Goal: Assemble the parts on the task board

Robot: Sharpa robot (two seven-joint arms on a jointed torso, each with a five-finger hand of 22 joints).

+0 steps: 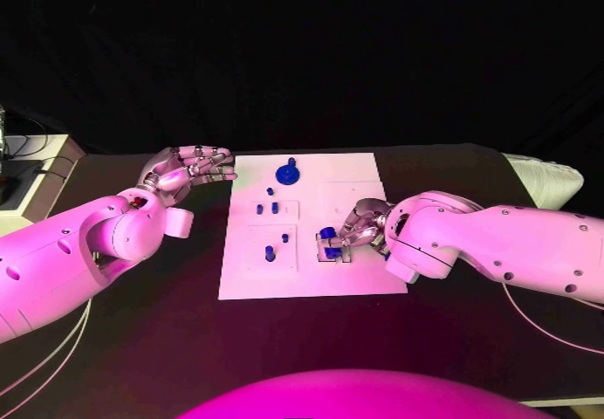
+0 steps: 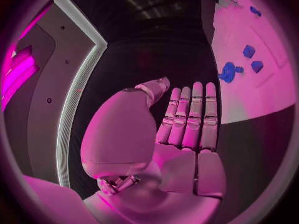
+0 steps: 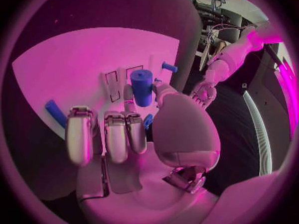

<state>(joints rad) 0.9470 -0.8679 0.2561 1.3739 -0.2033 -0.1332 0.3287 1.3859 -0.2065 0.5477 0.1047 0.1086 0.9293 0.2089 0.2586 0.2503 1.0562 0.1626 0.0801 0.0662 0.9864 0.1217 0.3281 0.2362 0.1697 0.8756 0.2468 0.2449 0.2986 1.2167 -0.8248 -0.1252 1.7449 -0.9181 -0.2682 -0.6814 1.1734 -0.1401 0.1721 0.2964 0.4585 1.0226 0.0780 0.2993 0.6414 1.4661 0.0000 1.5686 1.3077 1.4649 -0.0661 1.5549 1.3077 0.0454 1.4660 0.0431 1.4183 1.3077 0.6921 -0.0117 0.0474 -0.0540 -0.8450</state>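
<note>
Blue parts are spread over the white task board (image 1: 302, 279), which lies flat in the middle of the black worktop (image 1: 151, 332). At the board's far edge stands a round blue knob-like part (image 1: 288, 175). Nearer, on the board's left half, lie a small single piece (image 1: 270, 191), a pair of short pegs (image 1: 267, 209) side by side in an outlined square, and a peg (image 1: 270, 254) in the larger outlined square below them, with a smaller bit (image 1: 284, 237) just beside it.

Toward the board's right edge, the right hand (image 1: 361, 229) rests over the board with its fingers curled down among two or three blue pieces. In the right wrist view, a blue cylinder (image 3: 141, 87) stands upright between the thumb and a fingertip of this hand (image 3: 134, 129), so it appears pinched there, though the exact contact is hard to make out. Another blue peg (image 3: 55, 112) lies on the board beside the outer finger, and a further one (image 3: 168, 67) sits farther off.

Off the board's far left corner, the left hand (image 1: 191, 168) hovers over the dark worktop, holding nothing. The left wrist view shows its fingers (image 2: 190, 117) straight and close together, the thumb apart, with the board's edge and the round part (image 2: 228, 72) beyond them.
</note>
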